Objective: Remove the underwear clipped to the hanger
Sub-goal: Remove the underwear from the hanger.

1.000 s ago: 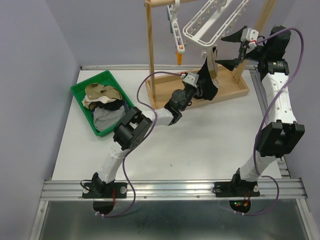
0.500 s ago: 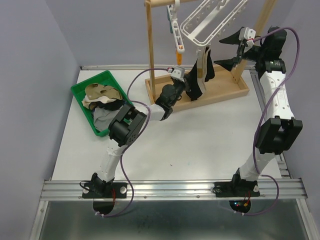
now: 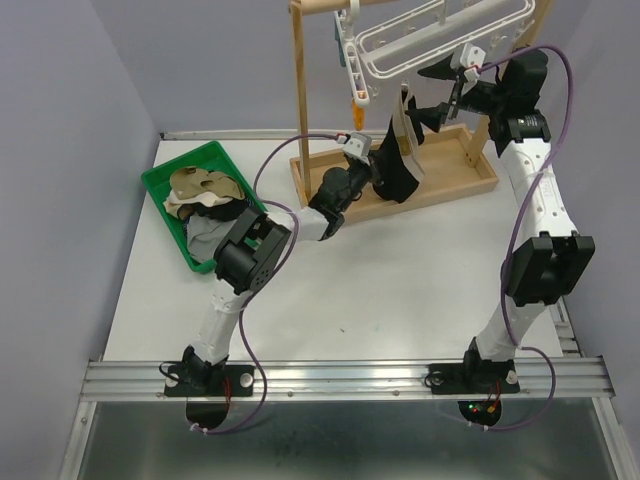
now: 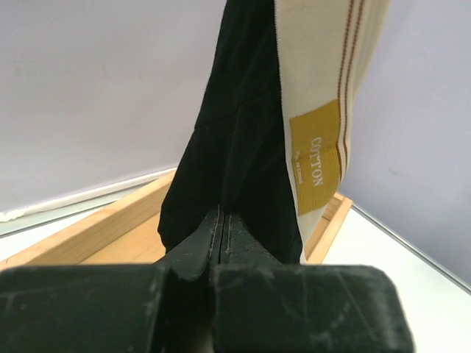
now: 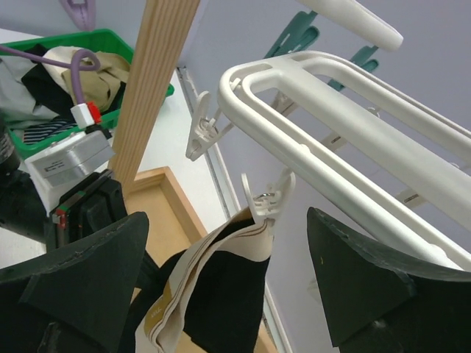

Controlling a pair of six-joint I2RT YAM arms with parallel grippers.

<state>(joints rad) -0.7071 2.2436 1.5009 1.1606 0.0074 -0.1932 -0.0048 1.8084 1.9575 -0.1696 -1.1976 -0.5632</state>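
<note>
A black underwear point(image 3: 396, 168) with a cream waistband hangs by one white clip point(image 5: 268, 197) from the white hanger point(image 3: 430, 40). My left gripper point(image 3: 368, 160) is shut on its lower black cloth, seen close in the left wrist view point(image 4: 222, 220) with the underwear point(image 4: 243, 140) rising above it. My right gripper point(image 3: 437, 92) is open just right of the clip. In the right wrist view point(image 5: 227, 220) its two black fingers stand on either side of the clip and the hanging underwear point(image 5: 228, 294), touching neither.
A wooden rack with an upright post point(image 3: 300, 100) and a tray base point(image 3: 470, 185) carries the hanger. A green bin point(image 3: 158, 185) at the left holds several garments in tan, grey, black and navy stripes. Other empty clips point(image 5: 200, 132) hang on the hanger.
My right gripper has moved left up to the clip, and the hanger has swung. My left gripper, now closed on the black cloth, shifted left and back towards the rack.
</note>
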